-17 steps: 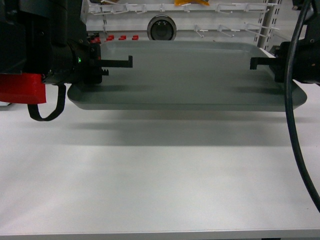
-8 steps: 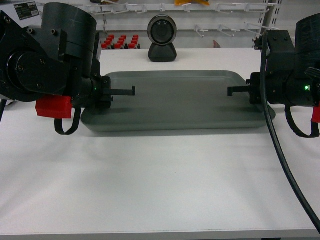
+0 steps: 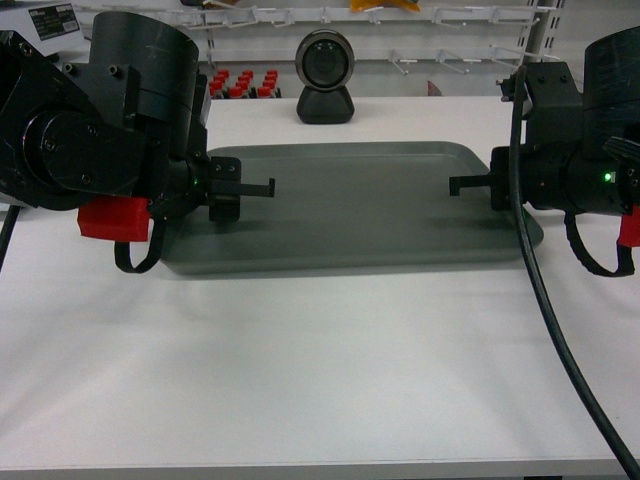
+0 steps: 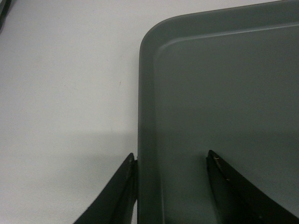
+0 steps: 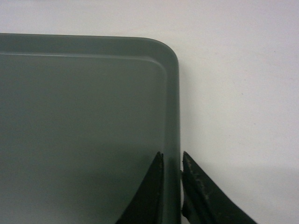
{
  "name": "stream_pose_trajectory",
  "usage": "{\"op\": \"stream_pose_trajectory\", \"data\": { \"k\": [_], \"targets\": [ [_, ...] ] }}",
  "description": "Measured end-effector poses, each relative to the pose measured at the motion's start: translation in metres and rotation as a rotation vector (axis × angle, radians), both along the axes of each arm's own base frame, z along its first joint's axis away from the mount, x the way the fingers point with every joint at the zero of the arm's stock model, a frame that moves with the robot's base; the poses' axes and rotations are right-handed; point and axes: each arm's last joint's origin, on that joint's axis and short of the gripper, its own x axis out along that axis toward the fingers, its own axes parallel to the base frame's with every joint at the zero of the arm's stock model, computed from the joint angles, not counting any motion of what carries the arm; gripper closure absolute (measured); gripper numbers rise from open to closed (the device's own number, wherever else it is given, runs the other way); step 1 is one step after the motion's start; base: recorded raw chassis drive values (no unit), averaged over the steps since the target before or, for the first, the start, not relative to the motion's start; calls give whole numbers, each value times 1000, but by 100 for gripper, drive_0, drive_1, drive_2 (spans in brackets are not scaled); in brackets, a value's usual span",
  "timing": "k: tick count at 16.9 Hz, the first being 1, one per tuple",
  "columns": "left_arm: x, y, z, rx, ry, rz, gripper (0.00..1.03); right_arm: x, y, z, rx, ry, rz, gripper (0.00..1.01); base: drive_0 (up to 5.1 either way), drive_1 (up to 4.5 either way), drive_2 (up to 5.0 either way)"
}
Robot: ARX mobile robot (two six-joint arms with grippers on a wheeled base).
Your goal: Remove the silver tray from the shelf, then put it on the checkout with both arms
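The large flat grey-silver tray [image 3: 350, 205] lies on the smooth white tabletop [image 3: 320, 370]. The left pincer [image 4: 170, 186] stands parted wide over the tray's left rim. The right pincer [image 5: 172, 186] is slightly open around the tray's right rim, one finger on each side.

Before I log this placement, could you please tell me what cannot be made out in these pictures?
1. Head view: the short ends of the silver tray, hidden behind the left gripper and right gripper.
2. Head view: the red items at the back, too small to identify.
3. Head view: the label text, too small to read.
4. Wrist views: finger bases, cut off by the bottom edge.
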Motion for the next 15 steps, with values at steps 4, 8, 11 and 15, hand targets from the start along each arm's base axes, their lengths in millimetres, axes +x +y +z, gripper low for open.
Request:
{"op": "stream_pose_trajectory", "data": {
  "k": [4,8,11,15],
  "targets": [
    [1,-2,2,-12,-19,-14,23,0,1,0,-11,-5,23,52,0,0,0],
    [0,-2,10,-45,-101,-29,6,0,0,0,7,4,18,18,0,0,0],
    [-4,-2,36,-78,-205,-42,5,-4,-1,14,70,-24,-6,2,0,0,0],
    [-21,5,86,-152,-370,-37,5,-20,-9,71,171,-177,-44,3,0,0,0]
  ]
}}
